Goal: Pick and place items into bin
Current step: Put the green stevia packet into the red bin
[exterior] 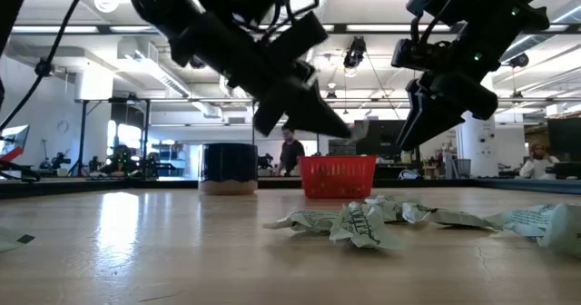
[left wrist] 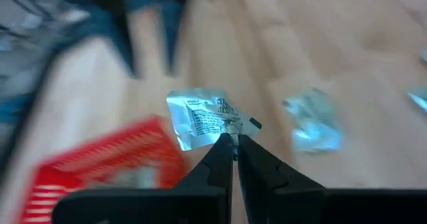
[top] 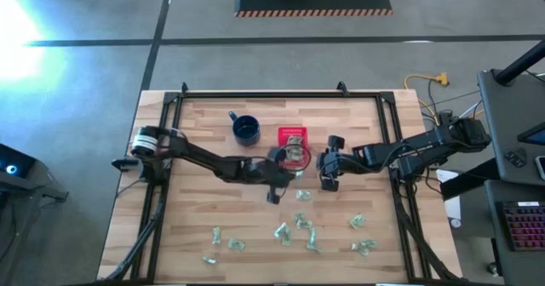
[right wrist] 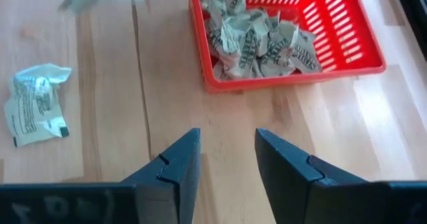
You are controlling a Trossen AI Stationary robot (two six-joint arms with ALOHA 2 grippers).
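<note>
Clearly the left gripper (left wrist: pixel 234 146) has its jaws clamped on one wrapper (left wrist: pixel 202 119); the red basket (left wrist: pixel 100 164) lies just beyond. Carry it over the rim before releasing. Farther off, the right gripper (right wrist: pixel 227 159) waits, jaws apart.

- Red basket (right wrist: pixel 347 34): upright on the desk, perforated walls, several crumpled wrappers (right wrist: pixel 257 34) inside.
- Loose pale green wrappers (top: pixel 302 231): scattered on the desk, well apart from the basket.
- One wrapper (left wrist: pixel 203 117): pinched at a fingertip grip, beside the basket.
</note>
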